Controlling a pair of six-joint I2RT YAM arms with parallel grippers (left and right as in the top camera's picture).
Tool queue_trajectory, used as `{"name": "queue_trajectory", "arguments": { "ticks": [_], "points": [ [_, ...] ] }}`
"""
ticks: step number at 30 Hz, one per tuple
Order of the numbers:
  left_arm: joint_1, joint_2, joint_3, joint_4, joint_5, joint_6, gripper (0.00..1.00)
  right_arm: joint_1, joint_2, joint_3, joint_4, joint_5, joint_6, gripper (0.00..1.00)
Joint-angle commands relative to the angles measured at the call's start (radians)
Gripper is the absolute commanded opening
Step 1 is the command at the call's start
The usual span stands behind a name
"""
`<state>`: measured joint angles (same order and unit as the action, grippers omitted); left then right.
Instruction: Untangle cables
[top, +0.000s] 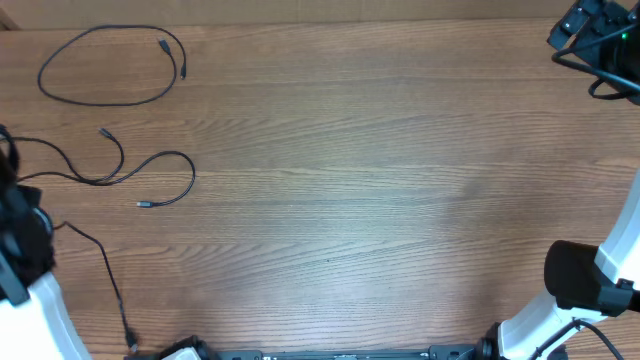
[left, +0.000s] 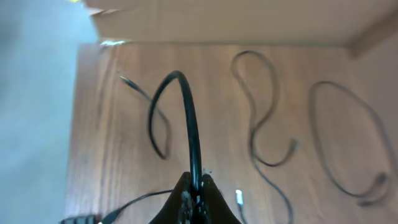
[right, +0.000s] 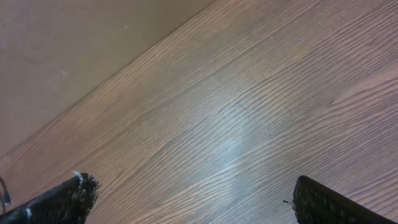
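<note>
**Cables:** black, thin, at least three, all toward the left edge of the worktop (top: 380, 180).
- **Looped cable** (top: 183, 68): we log it loose at the far left corner.
- **S-curved cable** (top: 192, 175): loose, just nearer than the loop.
- **Held cable** (left: 189, 118): clenched in the left pincer (left: 195, 198). Its length arcs up and away from the tips.

**Nearer arm:** the left, by our judgement.

**Right pincer** (right: 193, 202): released, jaws wide, over bare wood and well apart from every cable.

**Brands, labels, writing:** none we can read.
</note>
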<state>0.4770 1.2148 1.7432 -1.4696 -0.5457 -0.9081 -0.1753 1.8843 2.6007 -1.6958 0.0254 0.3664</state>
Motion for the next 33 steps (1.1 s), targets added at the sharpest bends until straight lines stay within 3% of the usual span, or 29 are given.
{"name": "queue_trajectory", "arguments": {
  "ticks": [1,17,22,33],
  "points": [
    [0.117,0.064,0.006,0.003,0.067,0.026,0.04,-0.002,-0.01,-0.003,0.002,-0.005,-0.005,1.0],
    [0.673,0.311,0.006,0.058,0.675,0.022,0.04,-0.002,-0.01,-0.003,0.002,-0.005,-0.005,1.0],
    [0.721,0.365,0.006,0.05,0.759,0.083,0.04,-0.002,-0.01,-0.003,0.002,-0.005,-0.005,1.0],
    [0.718,0.478,-0.061,-0.084,0.745,0.109,0.06,-0.002,-0.01,-0.003,0.002,-0.005,-0.005,1.0]
  ]
}}
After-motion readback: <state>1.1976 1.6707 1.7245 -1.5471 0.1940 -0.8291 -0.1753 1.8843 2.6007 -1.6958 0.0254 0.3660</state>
